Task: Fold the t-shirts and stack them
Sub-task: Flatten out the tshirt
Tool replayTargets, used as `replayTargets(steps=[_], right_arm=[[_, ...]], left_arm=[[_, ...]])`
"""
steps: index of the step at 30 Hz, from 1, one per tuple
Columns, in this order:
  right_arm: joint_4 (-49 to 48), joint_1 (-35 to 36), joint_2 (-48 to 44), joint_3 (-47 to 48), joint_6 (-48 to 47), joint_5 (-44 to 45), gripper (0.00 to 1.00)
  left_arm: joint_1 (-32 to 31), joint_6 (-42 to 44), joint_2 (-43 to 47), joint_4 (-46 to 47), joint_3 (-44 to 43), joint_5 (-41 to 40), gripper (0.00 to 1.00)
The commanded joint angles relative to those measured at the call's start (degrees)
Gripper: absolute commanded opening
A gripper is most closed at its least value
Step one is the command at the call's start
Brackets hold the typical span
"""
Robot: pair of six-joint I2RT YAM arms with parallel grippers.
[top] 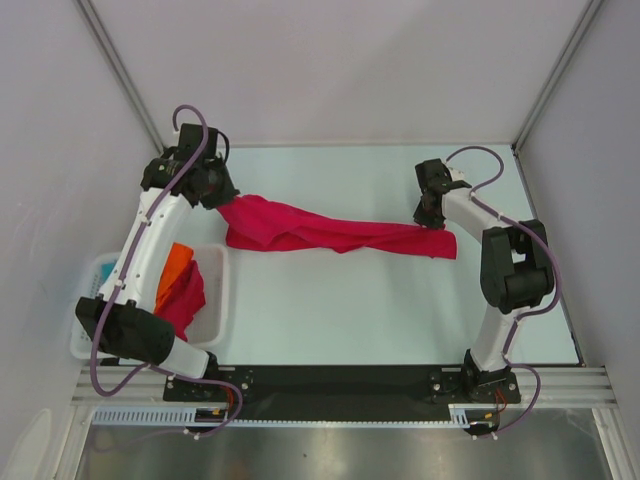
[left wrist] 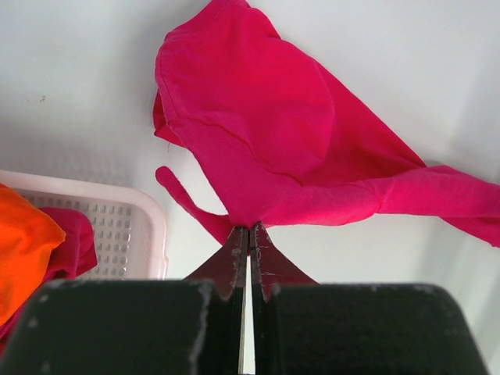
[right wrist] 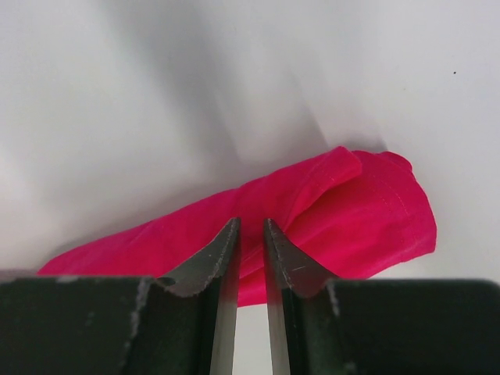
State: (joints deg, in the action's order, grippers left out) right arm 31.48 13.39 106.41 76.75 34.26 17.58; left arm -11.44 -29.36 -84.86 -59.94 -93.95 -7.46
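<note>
A crimson t-shirt (top: 320, 232) lies stretched in a twisted band across the middle of the table. My left gripper (top: 222, 203) is shut on its left end; in the left wrist view the gripper (left wrist: 248, 228) pinches the cloth (left wrist: 258, 117). My right gripper (top: 427, 222) is at its right end; in the right wrist view the gripper (right wrist: 251, 223) is closed to a narrow gap on a fold of the cloth (right wrist: 367, 211). An orange t-shirt (top: 175, 265) and a second crimson t-shirt (top: 187, 295) lie in the basket. The teal t-shirt is mostly hidden in the basket.
A white slotted basket (top: 218, 300) stands at the table's left edge beside the left arm, and also shows in the left wrist view (left wrist: 117, 211). Enclosure walls and frame posts (top: 120, 70) ring the table.
</note>
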Motion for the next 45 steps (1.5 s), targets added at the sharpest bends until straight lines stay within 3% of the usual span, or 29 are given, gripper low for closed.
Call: replayTargets(steps=[1,19,45], right_arm=[[0.6,0.41,-2.35,0.15,0.37,1.05,0.23],[1.56,-1.96,-3.75,-0.29,-1.04,3.86,0.24],[-0.55,-3.72,1.43,1.3,-2.53,4.48,0.24]], left_arm=[[0.54,0.98,2.68,2.2,0.26,-0.18,0.02],[0.63,1.15,2.86,2.73,1.05,0.08,0.02],[0.81,1.33,2.59,2.73,0.35,-0.09,0.02]])
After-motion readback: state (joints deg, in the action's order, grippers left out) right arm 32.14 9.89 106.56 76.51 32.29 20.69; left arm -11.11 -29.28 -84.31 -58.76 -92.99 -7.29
